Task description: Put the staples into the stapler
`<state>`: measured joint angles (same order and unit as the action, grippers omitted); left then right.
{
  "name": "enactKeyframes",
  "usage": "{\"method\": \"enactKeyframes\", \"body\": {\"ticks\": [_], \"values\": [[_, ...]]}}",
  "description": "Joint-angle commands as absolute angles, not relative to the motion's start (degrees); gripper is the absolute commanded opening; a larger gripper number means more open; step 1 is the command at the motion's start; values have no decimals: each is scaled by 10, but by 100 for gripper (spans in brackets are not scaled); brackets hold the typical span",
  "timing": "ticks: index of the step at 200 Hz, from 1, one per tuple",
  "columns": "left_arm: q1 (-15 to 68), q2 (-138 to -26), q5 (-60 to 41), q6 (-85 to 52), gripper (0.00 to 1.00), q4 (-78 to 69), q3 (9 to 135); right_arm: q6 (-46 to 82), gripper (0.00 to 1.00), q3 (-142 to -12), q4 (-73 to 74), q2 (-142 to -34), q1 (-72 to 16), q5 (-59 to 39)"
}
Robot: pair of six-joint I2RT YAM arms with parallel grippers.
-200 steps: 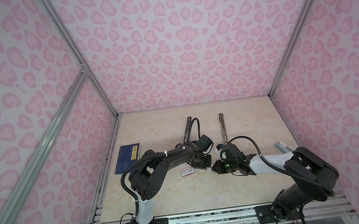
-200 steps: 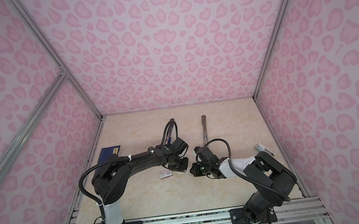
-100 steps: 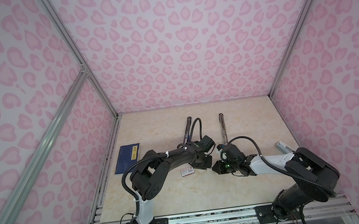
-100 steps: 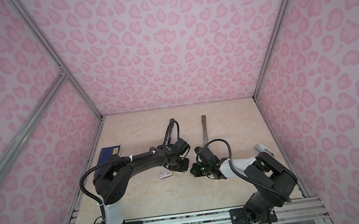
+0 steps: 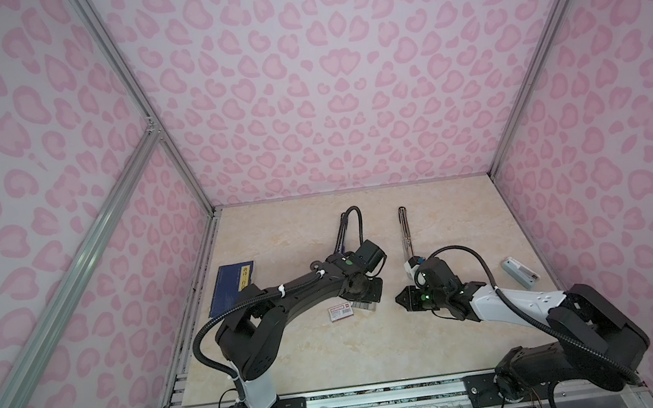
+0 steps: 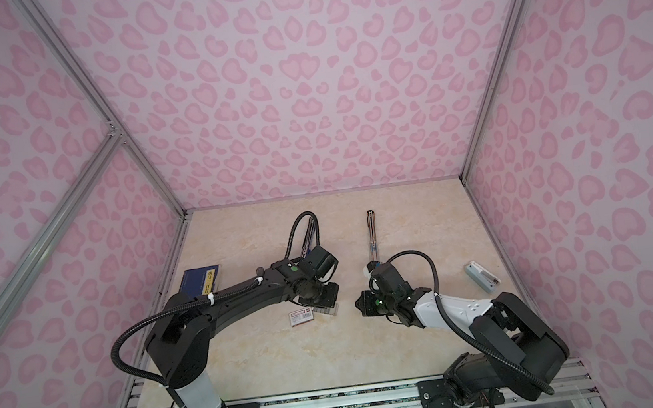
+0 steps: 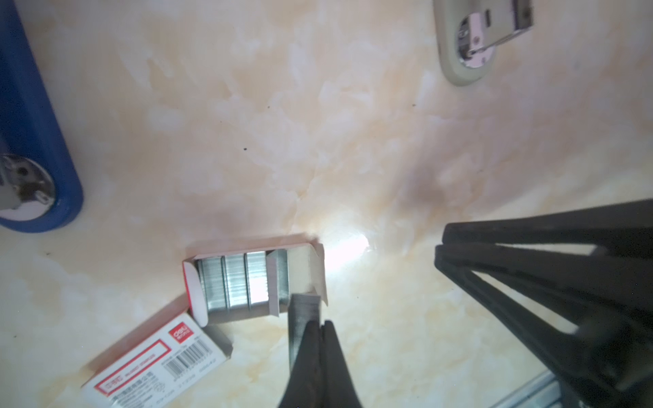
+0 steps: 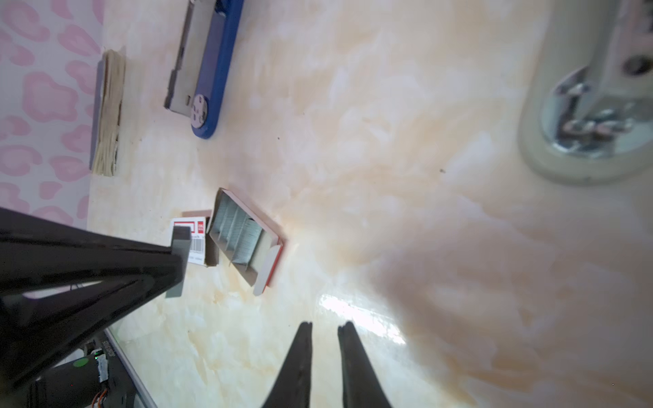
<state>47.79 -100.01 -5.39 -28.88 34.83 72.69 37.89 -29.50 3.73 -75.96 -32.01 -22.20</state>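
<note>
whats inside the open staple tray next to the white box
Rows of grey staple strips fill part of the tray, with a white flap lying over some. The tray floor beneath them is hidden.

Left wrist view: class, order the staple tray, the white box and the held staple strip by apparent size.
1. tray and box: they look about alike, so I will not rank one above the other.
2. strip in the left hand: smallest, though partly hidden by the hand.
</note>
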Motion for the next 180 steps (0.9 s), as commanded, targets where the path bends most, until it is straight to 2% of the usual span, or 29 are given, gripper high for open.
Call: {"method": "enactKeyframes", "body": {"ticks": [1, 38, 90, 149, 180], "values": [[462, -962, -96, -260, 3, 324, 723, 368, 19, -303, 25, -730, -299, -245], [425, -884, -205, -215, 3, 256, 711, 381, 23, -314, 46, -659, -229, -326], [387, -804, -375, -207, 3, 133, 673, 481, 34, -292, 214, -585, -156, -439], [379, -768, -512, -236, 3, 26, 649, 655, 39, -273, 481, -594, -137, -524], [378, -772, -529, -275, 3, -32, 637, 737, 42, -268, 624, -624, -138, -539]]}}
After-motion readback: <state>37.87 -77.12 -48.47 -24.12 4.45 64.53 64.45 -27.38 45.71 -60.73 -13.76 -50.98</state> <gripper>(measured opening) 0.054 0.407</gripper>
